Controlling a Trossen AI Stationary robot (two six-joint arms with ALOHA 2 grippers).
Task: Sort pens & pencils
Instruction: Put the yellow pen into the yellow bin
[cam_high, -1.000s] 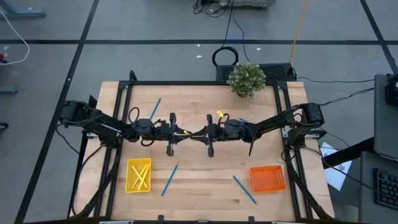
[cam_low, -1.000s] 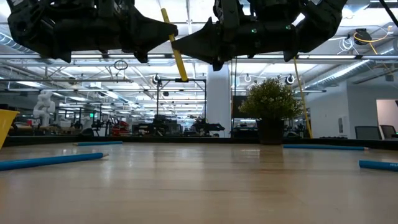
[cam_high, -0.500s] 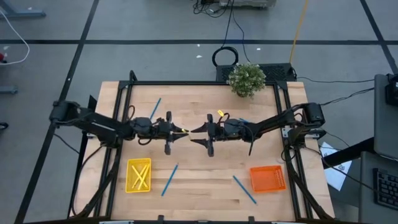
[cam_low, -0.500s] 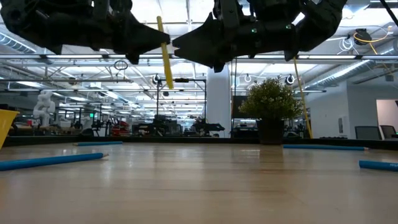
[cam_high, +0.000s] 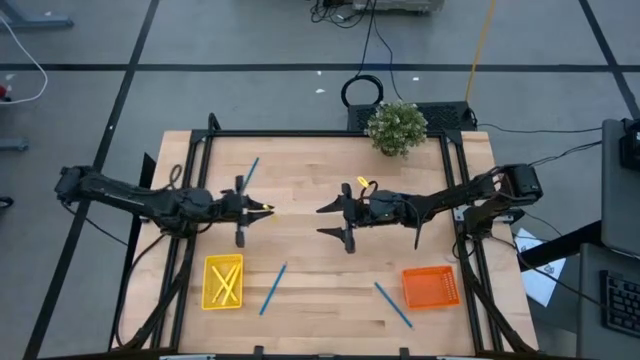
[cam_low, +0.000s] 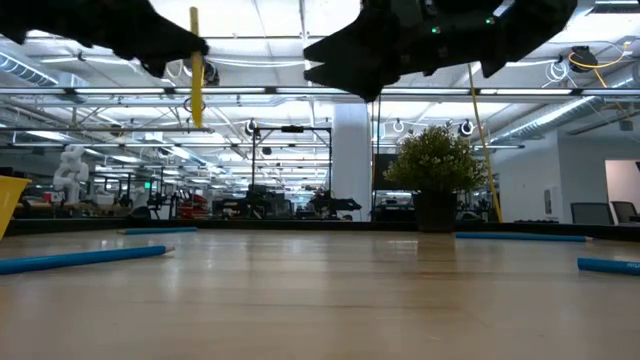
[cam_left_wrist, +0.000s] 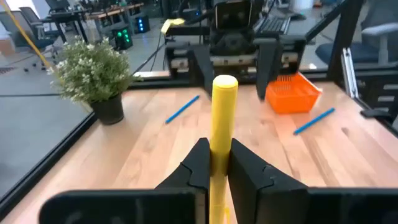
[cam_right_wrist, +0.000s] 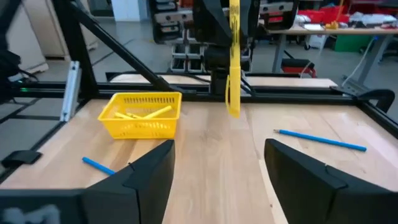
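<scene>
Nearest the front edge of the worktop, a yellow basket sits at the left with several pencils lying inside it, and an orange basket sits at the right. Between them lie two pens, one just beside the yellow basket and another angled beside the orange one.

Farther back, over the middle of the worktop, the two arms face each other, well apart. The left claw is clenched on a single yellow pencil, which the low view shows hanging upright, clear of the wood; in the left wrist view the pencil stands pinched between the two dark fingers. The right claw is released, its fingers spread wide and holding nothing.

Beyond the arms, another pen lies slanted near the back left of the worktop, and one more lies behind the right arm. At the back edge stands a small potted plant.
</scene>
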